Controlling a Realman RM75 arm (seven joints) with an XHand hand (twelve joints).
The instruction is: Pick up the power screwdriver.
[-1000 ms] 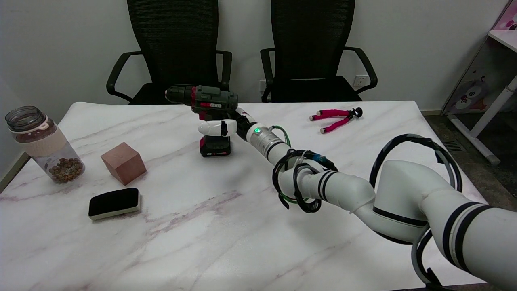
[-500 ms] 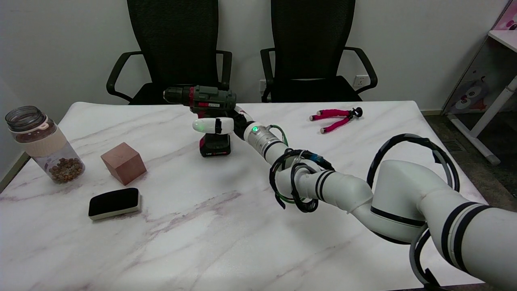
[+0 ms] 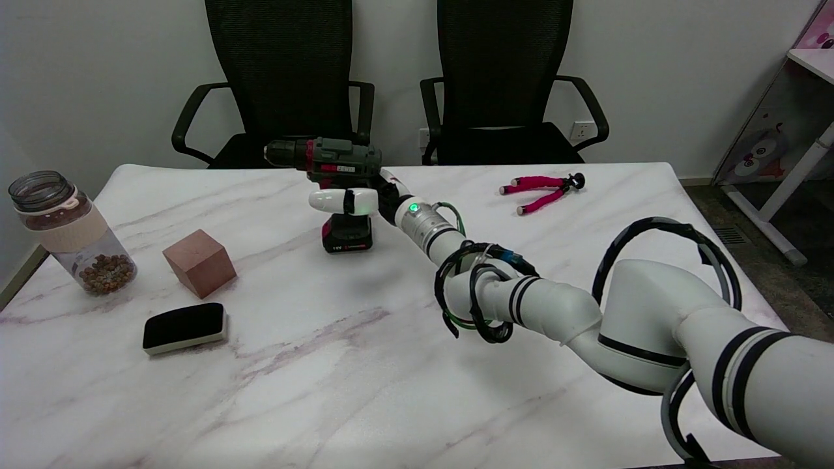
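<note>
The power screwdriver [image 3: 339, 159] has a dark green body with red trim, its chuck pointing left, and a black and red battery base [image 3: 347, 234]. It stands upright at the far middle of the marble table [image 3: 365, 365]. My right hand [image 3: 355, 198] reaches in from the right and grips the handle, a white finger lying across its front. The fingers behind the handle are hidden. I cannot tell whether the base touches the table or hangs just above it.
A brown cube [image 3: 199, 262] and a black eraser [image 3: 185, 327] lie at the left. A jar of brown pellets [image 3: 71, 231] stands at the left edge. Pink-handled pliers [image 3: 541, 191] lie at the far right. Two black chairs stand behind the table.
The finger across the handle has slid further left around it, and the screwdriver has hardly moved.
</note>
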